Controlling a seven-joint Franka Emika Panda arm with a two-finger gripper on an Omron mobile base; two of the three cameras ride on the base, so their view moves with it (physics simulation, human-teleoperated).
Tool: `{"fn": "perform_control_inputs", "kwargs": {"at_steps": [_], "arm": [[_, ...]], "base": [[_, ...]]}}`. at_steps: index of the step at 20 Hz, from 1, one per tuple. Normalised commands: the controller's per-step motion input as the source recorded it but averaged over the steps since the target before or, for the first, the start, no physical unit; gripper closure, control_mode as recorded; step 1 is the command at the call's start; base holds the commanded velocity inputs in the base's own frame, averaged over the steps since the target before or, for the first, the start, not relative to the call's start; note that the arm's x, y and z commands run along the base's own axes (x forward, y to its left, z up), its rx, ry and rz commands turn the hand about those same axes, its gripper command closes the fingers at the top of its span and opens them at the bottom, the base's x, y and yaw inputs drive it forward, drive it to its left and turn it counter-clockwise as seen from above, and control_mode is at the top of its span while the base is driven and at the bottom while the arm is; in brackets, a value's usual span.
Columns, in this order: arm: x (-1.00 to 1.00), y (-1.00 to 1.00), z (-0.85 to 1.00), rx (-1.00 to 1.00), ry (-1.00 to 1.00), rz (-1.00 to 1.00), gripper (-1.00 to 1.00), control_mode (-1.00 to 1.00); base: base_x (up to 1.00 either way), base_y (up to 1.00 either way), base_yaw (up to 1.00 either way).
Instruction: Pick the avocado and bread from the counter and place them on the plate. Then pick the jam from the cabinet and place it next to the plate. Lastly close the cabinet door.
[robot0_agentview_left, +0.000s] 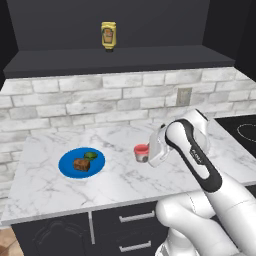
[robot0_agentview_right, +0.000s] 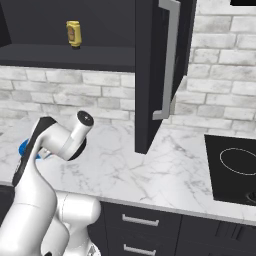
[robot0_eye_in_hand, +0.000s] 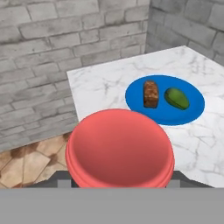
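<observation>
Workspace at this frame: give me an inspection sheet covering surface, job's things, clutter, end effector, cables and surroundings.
Surface: white marble counter, intact.
Job's things: bread and avocado both lie on the blue plate, side by side. Jam is held at the end effector, to the right of the plate; whether it rests on the counter cannot be told. Cabinet door stands open.
Clutter: yellow bottle upright on the cabinet shelf.
End effector: closed on the jam, whose red body fills the foreground of the hand view.
Cables: nothing seen.
Surroundings: grey brick wall; black cooktop right of the counter.
</observation>
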Motion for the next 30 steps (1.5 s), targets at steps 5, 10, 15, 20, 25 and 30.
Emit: {"fn": "perform_control_inputs", "kwargs": {"at_steps": [5, 10, 15, 20, 25, 30], "arm": [[0.17, 0.01, -0.13, 0.00, 0.00, 0.00, 1.00, -1.00], [0.16, 0.07, -0.03, 0.00, 0.01, 0.00, 1.00, -1.00], [0.19, 0.15, 0.00, 0.00, 0.02, 0.00, 1.00, -1.00], [0.18, 0.13, -0.08, 0.00, 0.04, 0.00, 1.00, -1.00], [0.23, 0.04, -0.21, 0.00, 0.03, 0.00, 1.00, -1.00], [0.25, 0.04, -0.19, 0.00, 0.02, 0.00, 1.00, -1.00]], "base": [[0.00, 0.00, 0.00], [0.00, 0.00, 0.00], [0.00, 0.00, 0.00], [0.00, 0.00, 0.00], [0.00, 0.00, 0.00], [0.00, 0.00, 0.00]]}}
